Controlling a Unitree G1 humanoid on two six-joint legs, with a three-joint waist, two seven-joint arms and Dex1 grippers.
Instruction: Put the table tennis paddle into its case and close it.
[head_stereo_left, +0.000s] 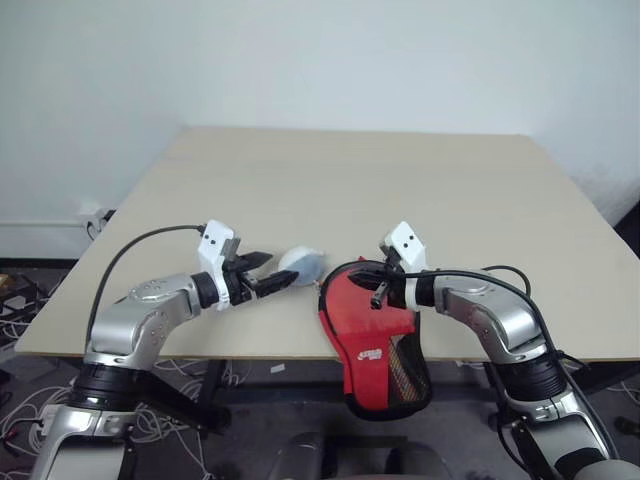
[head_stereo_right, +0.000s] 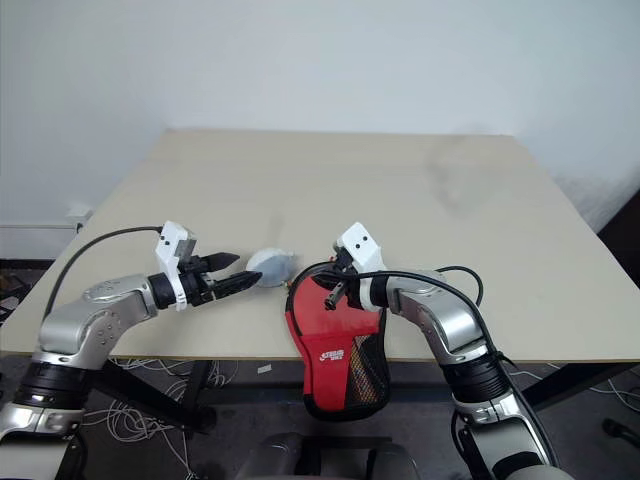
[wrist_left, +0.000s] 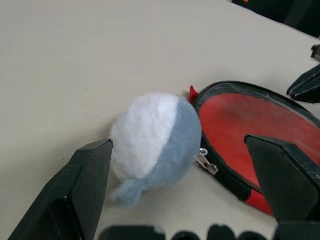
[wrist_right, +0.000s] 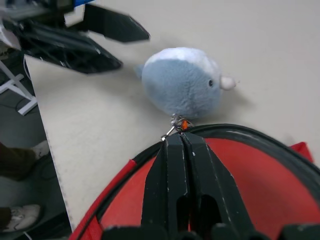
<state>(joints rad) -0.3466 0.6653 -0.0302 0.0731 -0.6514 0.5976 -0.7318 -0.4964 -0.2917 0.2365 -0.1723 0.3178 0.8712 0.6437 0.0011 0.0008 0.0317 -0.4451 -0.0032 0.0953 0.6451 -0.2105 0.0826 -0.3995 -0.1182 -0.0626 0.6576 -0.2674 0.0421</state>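
Right gripper (wrist_right: 182, 142), fingers pressed together on the black zip edge of the case (head_stereo_right: 335, 335); left gripper (head_stereo_right: 240, 277) spread wide by the blue-and-white plush charm (wrist_left: 155, 140). We judge the paddle (wrist_left: 250, 135) already inside, its red face showing through the clear side, with zipping left to finish. Case hangs half off the table (head_stereo_right: 400, 190) edge, black trim, red label.

The table (head_stereo_left: 400, 190) is a plain pale beige, and on it the case (head_stereo_left: 375, 345) shows black zip edging, a black mesh side and a red label with white lettering around the red face of the table tennis paddle (wrist_left: 240, 125). A small plush toy (wrist_right: 185, 85) hanging from the zip is soft grey-blue with a white patch. Both end effectors, left (head_stereo_left: 270, 272) and right (wrist_right: 180, 145), have black fingers on white mounts, with silver-grey arms behind.
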